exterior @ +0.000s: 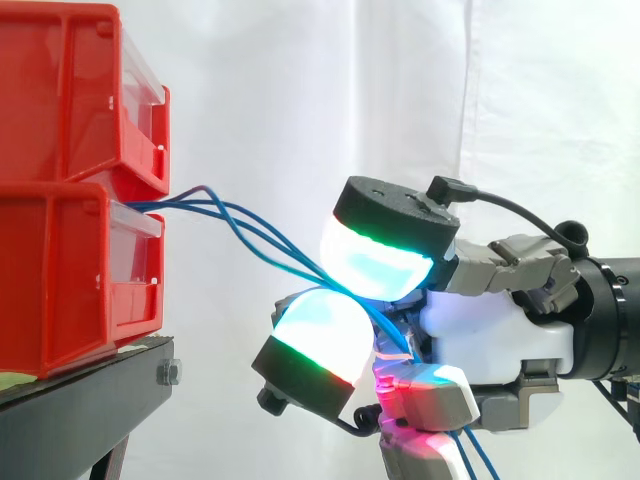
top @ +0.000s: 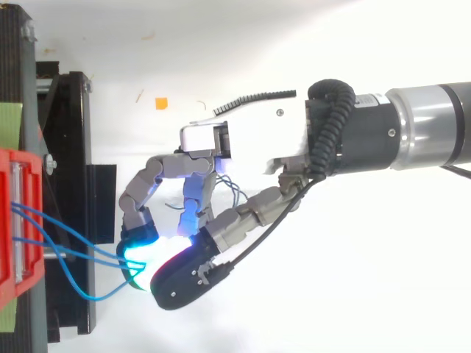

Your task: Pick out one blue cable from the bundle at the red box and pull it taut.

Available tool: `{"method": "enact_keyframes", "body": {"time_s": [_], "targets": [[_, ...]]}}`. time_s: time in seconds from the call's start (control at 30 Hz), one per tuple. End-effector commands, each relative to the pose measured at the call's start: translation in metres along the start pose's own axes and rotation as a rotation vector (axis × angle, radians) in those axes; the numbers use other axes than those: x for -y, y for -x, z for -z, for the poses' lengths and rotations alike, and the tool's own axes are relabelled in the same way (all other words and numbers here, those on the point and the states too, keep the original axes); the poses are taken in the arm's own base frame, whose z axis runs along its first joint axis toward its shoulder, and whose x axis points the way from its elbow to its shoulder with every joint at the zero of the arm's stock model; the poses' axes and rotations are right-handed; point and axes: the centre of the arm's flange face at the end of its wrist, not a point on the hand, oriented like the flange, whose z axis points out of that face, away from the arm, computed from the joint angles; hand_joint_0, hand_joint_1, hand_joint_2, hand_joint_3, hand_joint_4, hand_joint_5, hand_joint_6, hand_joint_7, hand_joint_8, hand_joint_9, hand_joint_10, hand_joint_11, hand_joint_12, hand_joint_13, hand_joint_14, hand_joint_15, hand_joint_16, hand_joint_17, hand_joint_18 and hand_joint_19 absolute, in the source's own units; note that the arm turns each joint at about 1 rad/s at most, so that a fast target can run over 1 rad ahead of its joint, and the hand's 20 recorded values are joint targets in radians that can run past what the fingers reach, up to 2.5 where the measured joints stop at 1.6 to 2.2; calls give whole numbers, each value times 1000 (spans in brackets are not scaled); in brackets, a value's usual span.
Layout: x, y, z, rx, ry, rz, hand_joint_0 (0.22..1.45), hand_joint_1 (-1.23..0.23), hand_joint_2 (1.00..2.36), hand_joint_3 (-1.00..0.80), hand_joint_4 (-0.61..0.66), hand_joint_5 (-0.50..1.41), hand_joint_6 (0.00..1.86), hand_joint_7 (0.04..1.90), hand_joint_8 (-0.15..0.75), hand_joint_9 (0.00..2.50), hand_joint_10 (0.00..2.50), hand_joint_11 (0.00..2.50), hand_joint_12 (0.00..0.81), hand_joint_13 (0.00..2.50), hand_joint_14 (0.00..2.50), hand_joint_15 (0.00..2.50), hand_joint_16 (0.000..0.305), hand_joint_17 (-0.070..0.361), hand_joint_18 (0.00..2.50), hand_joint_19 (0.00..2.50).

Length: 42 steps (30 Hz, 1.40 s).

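Note:
Two red bins [exterior: 60,280] stand stacked on a black stand [exterior: 90,385] at the left. A bundle of thin blue cables [exterior: 240,225] leaves the gap between the bins and slopes down to the right towards my hand [exterior: 490,330]. The hand sits right of the bins with its fingers curled. Two glowing fingertips [exterior: 375,260] press together on the blue cables, which pass between them. Behind the pinch the cables run through the hand and hang down below it [exterior: 470,455]. From above, the cables [top: 66,254] span from the red bin [top: 15,220] to the cyan fingertip [top: 136,254]; one strand sags in a loop.
The black stand [top: 73,147] juts out a little past the bins towards the hand. A white curtain [exterior: 300,90] hangs behind. A small orange square [top: 161,103] lies on the white surface beyond the hand. Open room lies between the bins and the hand.

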Motion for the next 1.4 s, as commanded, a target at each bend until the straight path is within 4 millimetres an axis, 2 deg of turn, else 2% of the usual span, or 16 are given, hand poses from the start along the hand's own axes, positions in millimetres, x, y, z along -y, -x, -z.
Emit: {"method": "enact_keyframes", "body": {"time_s": [0.0, 0.23, 0.4, 0.53, 0.63, 0.7, 0.77, 0.8, 0.97, 1.07, 1.1, 1.17, 1.27, 1.33, 1.37], "targets": [[1, 1, 0, 1, 0, 0, 703, -794, 1001, -490, 20, -143, 934, 960, 312, 1287, 24, 844, 379, 1198, 24, 634, 52, 118, 1049, 618], [0, 1, 0, 2, 5, 0, 640, -739, 1000, -500, 63, -126, 928, 988, 317, 1365, 26, 853, 375, 1237, 22, 638, 51, 115, 1066, 628], [-1, 1, 0, 2, 6, 0, 513, -600, 1000, -500, 70, -106, 905, 960, 327, 1418, 25, 830, 395, 1284, 21, 636, 55, 124, 1125, 632], [-1, 1, 0, 0, 6, 0, 454, -605, 1000, -500, 89, -107, 869, 914, 343, 1402, 24, 790, 417, 1300, 22, 632, 61, 138, 1174, 616], [-1, 0, -1, -1, 7, 0, 455, -569, 1000, -500, 101, -107, 856, 895, 341, 1377, 23, 780, 415, 1291, 21, 629, 62, 139, 1171, 633], [-1, 1, 0, -1, 7, 0, 540, -478, 1000, -500, 73, -108, 847, 927, 318, 1360, 25, 783, 391, 1265, 22, 651, 55, 124, 1104, 680], [0, 1, 0, 0, 5, 0, 601, -528, 1000, -500, 53, -102, 849, 980, 319, 1376, 26, 791, 379, 1266, 24, 659, 53, 118, 1089, 697], [-1, 0, -1, 0, 6, 0, 611, -582, 1006, -432, 42, -100, 854, 984, 316, 1373, 26, 786, 380, 1266, 22, 657, 52, 118, 1091, 689], [0, 0, -1, 0, 5, 0, 601, -660, 1016, -279, 47, -97, 881, 1074, 324, 1367, 25, 790, 386, 1260, 22, 659, 52, 118, 1096, 679], [-1, 1, 0, 2, 6, 0, 602, -743, 1014, -219, 56, -93, 894, 1065, 341, 1365, 24, 773, 406, 1281, 23, 639, 58, 131, 1148, 631], [-1, 1, 0, 0, 6, 0, 623, -813, 1018, -198, 54, -106, 914, 1036, 325, 1320, 25, 791, 390, 1252, 22, 651, 54, 122, 1106, 658], [-1, 0, -1, -3, 7, 0, 633, -839, 1019, -190, 34, -108, 916, 1052, 326, 1310, 23, 789, 389, 1242, 22, 657, 54, 122, 1101, 648], [-1, 1, 0, -1, 8, 0, 649, -853, 1017, -214, 18, -113, 921, 1037, 318, 1286, 27, 791, 376, 1221, 24, 653, 53, 118, 1081, 639], [-1, 0, -1, 1, 8, 0, 633, -841, 1002, -471, 53, -115, 921, 984, 309, 1284, 25, 793, 368, 1213, 23, 659, 51, 116, 1067, 645], [-1, 1, 0, 2, 8, 0, 600, -797, 1000, -500, 54, -114, 921, 966, 307, 1289, 25, 788, 369, 1215, 24, 645, 51, 116, 1068, 651]]}}
